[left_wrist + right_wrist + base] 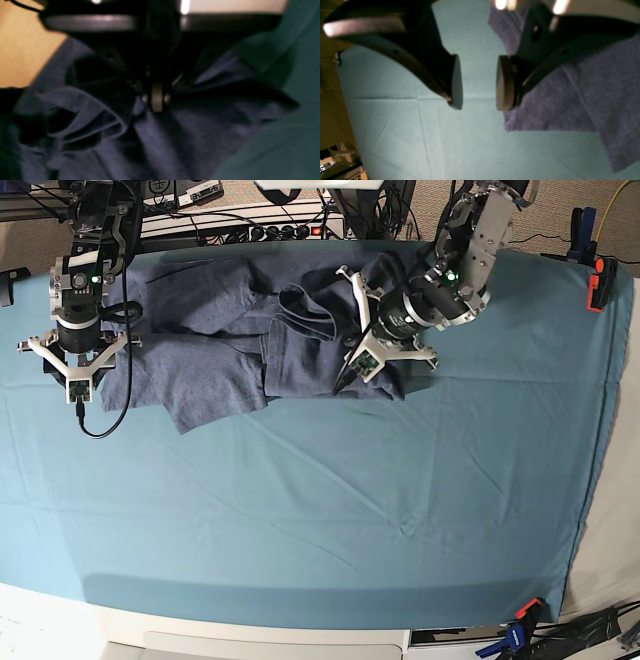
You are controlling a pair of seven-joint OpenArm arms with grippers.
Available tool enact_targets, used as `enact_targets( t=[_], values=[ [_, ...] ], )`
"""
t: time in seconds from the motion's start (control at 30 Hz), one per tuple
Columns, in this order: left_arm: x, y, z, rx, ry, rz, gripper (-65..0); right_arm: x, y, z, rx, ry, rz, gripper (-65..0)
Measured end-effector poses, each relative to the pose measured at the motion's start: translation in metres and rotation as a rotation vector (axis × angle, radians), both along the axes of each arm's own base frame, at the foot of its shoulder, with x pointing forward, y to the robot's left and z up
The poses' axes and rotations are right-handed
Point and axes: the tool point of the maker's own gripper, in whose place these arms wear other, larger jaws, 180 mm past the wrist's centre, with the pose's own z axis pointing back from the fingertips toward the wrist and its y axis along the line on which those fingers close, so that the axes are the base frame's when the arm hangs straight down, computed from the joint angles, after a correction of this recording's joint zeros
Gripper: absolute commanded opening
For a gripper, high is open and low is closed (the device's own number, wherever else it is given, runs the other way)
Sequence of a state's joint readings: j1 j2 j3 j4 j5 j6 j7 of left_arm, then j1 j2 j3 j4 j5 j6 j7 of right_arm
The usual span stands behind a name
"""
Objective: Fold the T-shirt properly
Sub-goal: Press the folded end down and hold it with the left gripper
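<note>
At the cloth's far edge, the left gripper (347, 378) is clamped on a pinch of the T-shirt (215, 370), its jaws drawn together over bunched fabric beside an open loop of cloth. The right gripper (78, 392) hovers with jaws apart and empty over the garment's opposite end. Between them the T-shirt lies crumpled on the teal table cover (330, 510), long axis running side to side across the base view. Any fold likely starts from the left arm's grasp.
</note>
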State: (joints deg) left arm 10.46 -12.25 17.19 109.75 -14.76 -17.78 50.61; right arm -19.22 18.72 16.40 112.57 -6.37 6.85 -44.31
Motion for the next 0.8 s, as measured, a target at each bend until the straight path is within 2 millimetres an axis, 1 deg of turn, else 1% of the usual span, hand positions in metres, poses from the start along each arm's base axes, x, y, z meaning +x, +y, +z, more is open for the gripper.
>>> enact_targets(
  t=[0.07, 0.27, 0.53, 0.63, 0.7, 0.8],
  values=[
    [-0.006, -0.004, 0.0, -0.019, 0.025, -0.027, -65.0, 0.0, 0.0, 0.0, 0.0, 0.0, 0.0, -41.5],
    [-0.033, -0.022, 0.002, -0.113, 0.102, -0.124, -65.0, 0.0, 0.0, 0.0, 0.0, 0.0, 0.0, -41.5],
    [-0.043, -0.036, 0.014, -0.206, 0.114, -0.195, -65.0, 0.0, 0.0, 0.0, 0.0, 0.0, 0.0, -41.5],
    [-0.057, -0.047, 0.025, -0.269, 0.098, -0.314, -65.0, 0.0, 0.001, -0.001, 0.008, 0.001, 0.0, -41.5],
    [-0.061, -0.052, 0.031, -0.31, 0.104, -0.329, -65.0, -0.003, 0.002, -0.006, 0.037, 0.022, -0.012, -41.2],
    [-0.06, -0.05, 0.03, -0.3, 0.103, -0.327, -65.0, -0.004, 0.003, -0.009, 0.032, 0.051, 0.008, -32.8]
  ],
)
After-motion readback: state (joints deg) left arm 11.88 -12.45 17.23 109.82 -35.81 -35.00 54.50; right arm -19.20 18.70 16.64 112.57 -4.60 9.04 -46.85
